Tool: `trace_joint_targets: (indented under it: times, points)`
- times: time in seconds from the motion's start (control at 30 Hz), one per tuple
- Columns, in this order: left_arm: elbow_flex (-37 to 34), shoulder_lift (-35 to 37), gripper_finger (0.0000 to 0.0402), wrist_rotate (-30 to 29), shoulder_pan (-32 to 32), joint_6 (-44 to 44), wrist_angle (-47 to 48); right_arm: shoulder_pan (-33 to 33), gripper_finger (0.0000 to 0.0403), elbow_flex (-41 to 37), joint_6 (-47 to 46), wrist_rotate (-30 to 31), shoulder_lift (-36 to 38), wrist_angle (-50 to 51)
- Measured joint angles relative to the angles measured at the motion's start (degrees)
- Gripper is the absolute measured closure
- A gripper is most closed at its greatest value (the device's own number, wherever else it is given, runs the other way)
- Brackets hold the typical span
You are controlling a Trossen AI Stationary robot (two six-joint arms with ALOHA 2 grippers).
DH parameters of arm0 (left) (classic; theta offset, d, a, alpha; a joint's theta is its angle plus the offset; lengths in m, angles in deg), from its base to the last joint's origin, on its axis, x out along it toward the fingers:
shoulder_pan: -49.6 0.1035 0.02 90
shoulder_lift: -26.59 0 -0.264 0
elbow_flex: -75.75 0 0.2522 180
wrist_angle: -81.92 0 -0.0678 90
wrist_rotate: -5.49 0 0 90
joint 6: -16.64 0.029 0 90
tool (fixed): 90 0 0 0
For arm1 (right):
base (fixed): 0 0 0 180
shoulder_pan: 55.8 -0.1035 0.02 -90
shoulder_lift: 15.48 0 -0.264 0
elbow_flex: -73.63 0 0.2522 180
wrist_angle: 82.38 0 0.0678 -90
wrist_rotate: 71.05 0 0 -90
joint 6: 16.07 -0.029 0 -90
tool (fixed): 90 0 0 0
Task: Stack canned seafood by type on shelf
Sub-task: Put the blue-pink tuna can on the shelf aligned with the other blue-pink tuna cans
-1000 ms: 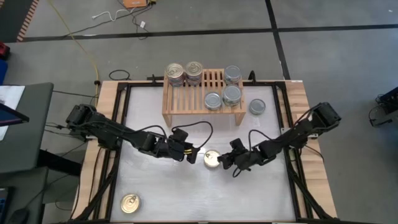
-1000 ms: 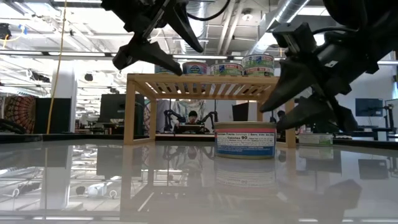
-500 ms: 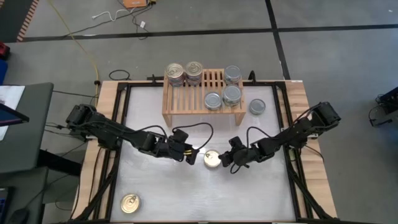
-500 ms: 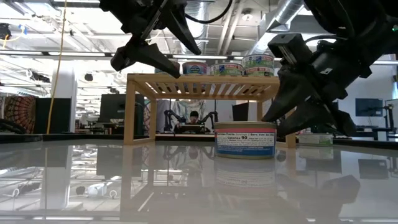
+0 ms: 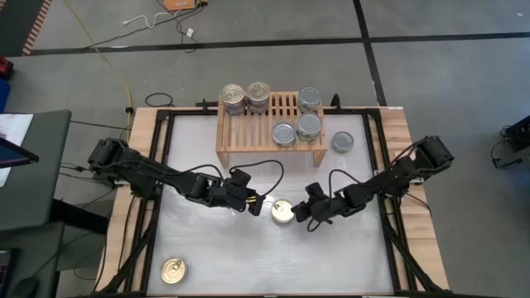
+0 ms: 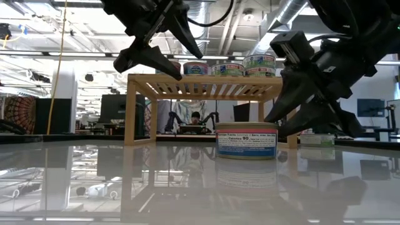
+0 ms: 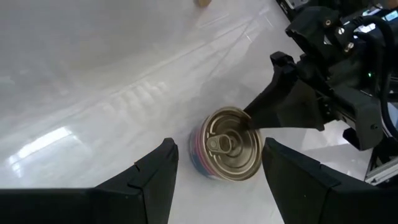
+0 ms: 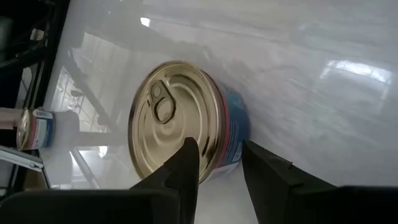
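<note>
Standing mid-table, a gold-topped tin (image 5: 282, 212) with a blue-and-white label, its print partly readable, sits between the part-open, empty left gripper (image 5: 257, 206) and right gripper (image 5: 300, 214).

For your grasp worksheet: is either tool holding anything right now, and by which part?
Nothing is held. The gold-topped can stands on the table; the right tool is beside its rim, the left tool hovers open nearby.
</note>
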Motion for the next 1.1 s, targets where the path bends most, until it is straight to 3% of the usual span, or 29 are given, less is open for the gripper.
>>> trace_joint_targets:
  times: [0.43, 0.77, 1.1]
  points:
    - [0.0, 0.0, 0.018, 0.0, 0.26, -0.19, -0.01, 0.7, 0.0258, 0.28, -3.07, 0.0, 0.02, 0.4]
    - [0.0, -0.09, 0.018, 1.77, 0.26, -6.57, 1.98, 1.07, 0.027, 0.66, -1.95, -0.02, 0.04, 0.42]
    - [-0.02, -9.63, 0.018, 6.79, -0.2, -12.78, -6.75, 1.41, 0.0293, 0.72, -1.36, -0.04, -0.49, -0.19]
